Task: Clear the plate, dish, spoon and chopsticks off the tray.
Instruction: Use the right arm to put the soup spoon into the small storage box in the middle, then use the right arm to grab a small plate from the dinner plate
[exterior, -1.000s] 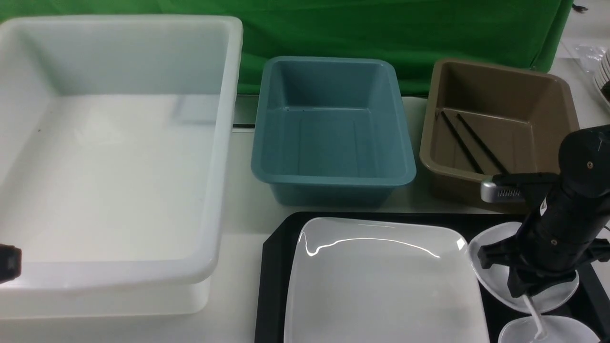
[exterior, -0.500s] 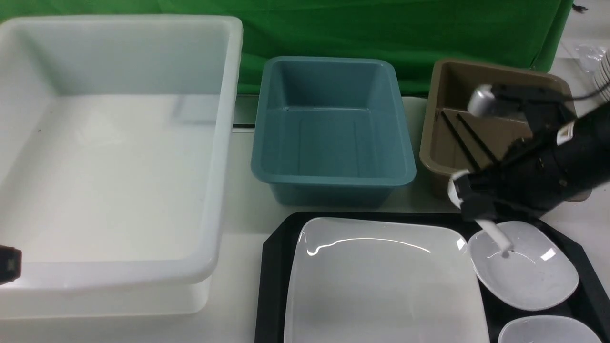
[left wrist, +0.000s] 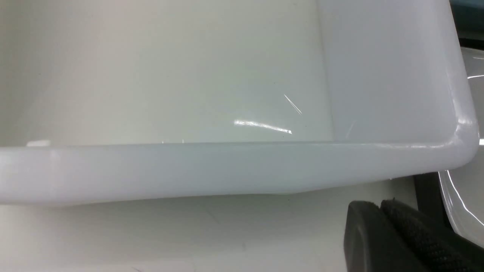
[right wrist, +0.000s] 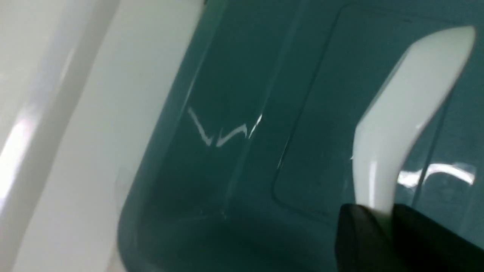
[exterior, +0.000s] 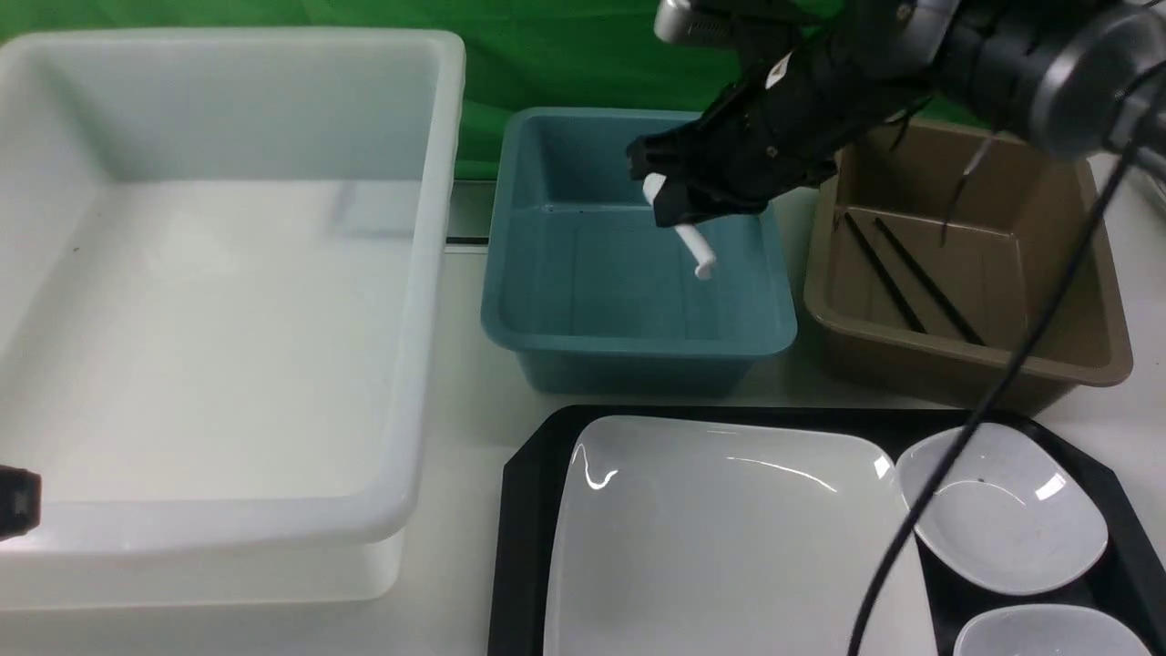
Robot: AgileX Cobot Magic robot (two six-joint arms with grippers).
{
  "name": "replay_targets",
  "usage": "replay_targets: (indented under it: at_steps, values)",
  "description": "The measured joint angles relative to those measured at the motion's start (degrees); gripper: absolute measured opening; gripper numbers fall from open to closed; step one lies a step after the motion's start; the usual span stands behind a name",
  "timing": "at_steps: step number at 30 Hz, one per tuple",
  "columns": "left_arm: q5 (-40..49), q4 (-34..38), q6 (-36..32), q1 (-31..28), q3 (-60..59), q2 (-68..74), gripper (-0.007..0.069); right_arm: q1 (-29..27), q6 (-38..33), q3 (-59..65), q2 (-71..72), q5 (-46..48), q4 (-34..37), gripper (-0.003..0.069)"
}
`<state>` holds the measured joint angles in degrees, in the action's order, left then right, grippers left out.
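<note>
- The right arm enters the front view from about 2 o'clock. It stretches across above the brown bin (exterior: 966, 360), with its wrist angled down toward 8 o'clock.
- A black cable (exterior: 1002, 383) hangs from the arm down across the right part of the tray (exterior: 524, 510).
- The right gripper (exterior: 669, 196) hangs over the blue bin (exterior: 638, 342), its jaws clenched on the spoon (exterior: 690, 241).
- In the right wrist view the black fingertips (right wrist: 363, 234) pinch the spoon (right wrist: 401, 124), and its white bowl sticks out above the bin's floor.
- In the front view the spoon's free end points to about 5 o'clock.
- The left gripper (left wrist: 382, 234) sits low at about 8 o'clock in the front view (exterior: 14, 501), just beside the near wall of the white bin (exterior: 228, 524). Its pads are pressed together with nothing between them.
- The chopsticks (exterior: 897, 278) lie side by side in the brown bin, slanting from 11 to 5 o'clock.
- The plate (exterior: 729, 538) rests on the tray, at 6 o'clock from the blue bin.
- The dish (exterior: 1002, 510) sits on the tray at the plate's 3 o'clock side, and a second small dish (exterior: 1048, 633) is at its 5 o'clock corner.
</note>
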<state>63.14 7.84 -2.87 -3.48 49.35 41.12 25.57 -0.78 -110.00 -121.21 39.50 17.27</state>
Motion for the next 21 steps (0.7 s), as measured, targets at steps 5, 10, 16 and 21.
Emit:
replay_targets:
  at_steps: [5,10,16,21]
  values:
    - [1.49,0.00,-0.32,0.00,0.00,0.00,0.0017,0.00,1.44,-3.24,-3.99,2.46,-0.30,0.0361]
    - [2.31,0.00,-0.73,0.00,0.00,0.00,0.0017,-0.06,-1.63,-5.76,-0.36,15.00,-6.14,0.0374]
    - [2.31,0.01,-2.36,0.00,0.00,0.00,0.0017,-0.29,-1.58,-0.31,13.31,25.22,-20.67,0.0043]
    - [2.31,0.16,-2.82,0.00,0.00,0.00,0.0017,-0.29,0.78,18.32,28.91,25.03,-22.16,0.0025]
